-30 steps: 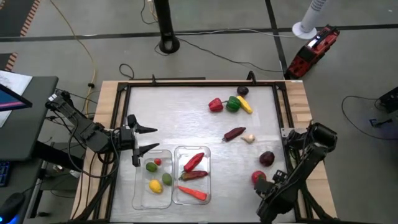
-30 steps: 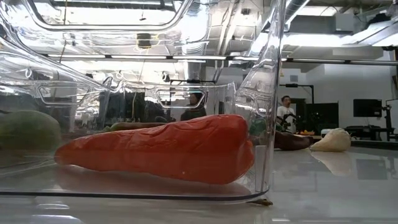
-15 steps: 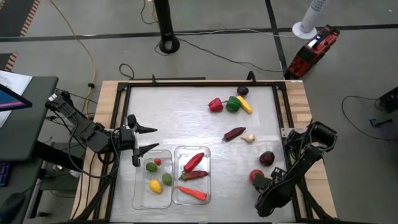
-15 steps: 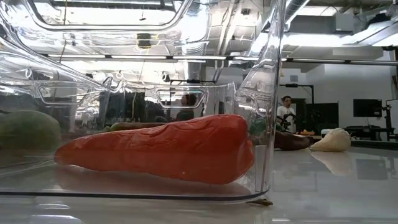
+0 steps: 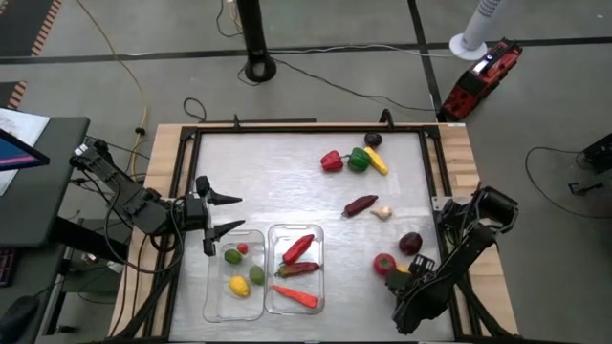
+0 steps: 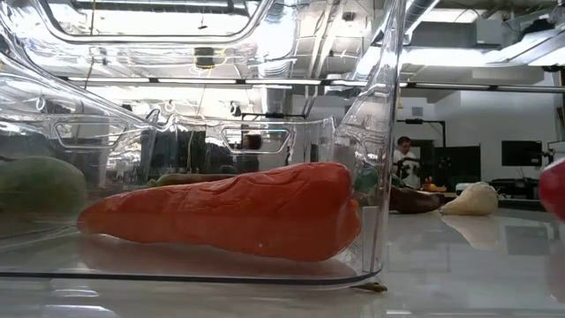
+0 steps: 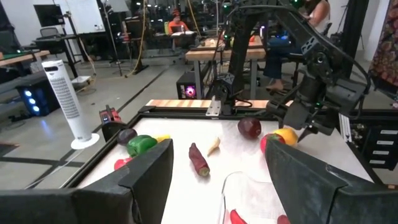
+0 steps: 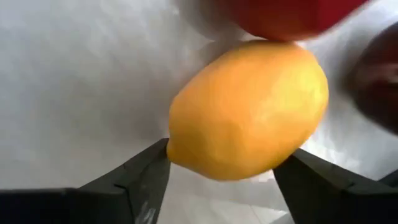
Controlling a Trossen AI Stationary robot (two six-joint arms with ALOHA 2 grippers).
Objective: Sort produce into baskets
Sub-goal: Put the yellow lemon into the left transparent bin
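Across the centre of the high view you see the table (image 5: pixel 287 167), a pale surface inside a dark frame. In its lower middle sit two clear baskets side by side. The left basket (image 5: pixel 213 294) holds a green fruit, a small red piece, a yellow lemon and a yellow-green piece. The right basket (image 5: pixel 319 256) holds two red chillies and the orange carrot (image 5: pixel 295 297), which fills the low view through the clear wall.

At the left edge, your left gripper (image 5: pixel 218 214) waits just above the left basket's upper corner, fingers spread apart and holding nothing.

At the lower right, your right gripper (image 5: pixel 408 274) is closing around a yellow lemon (image 8: pixel 249 110); the right wrist view shows it between the fingertips, not yet gripped. A red tomato (image 5: pixel 384 265) lies touching the lemon, with a dark red apple (image 5: pixel 410 243) near it.

In the upper right of the table you find a red pepper (image 5: pixel 331 161), green pepper (image 5: pixel 359 160) and yellow pepper (image 5: pixel 377 161) clustered, a dark piece (image 5: pixel 373 139) just beyond. Mid-table lie the eggplant (image 5: pixel 360 204) and a pale garlic-like piece (image 5: pixel 382 213).
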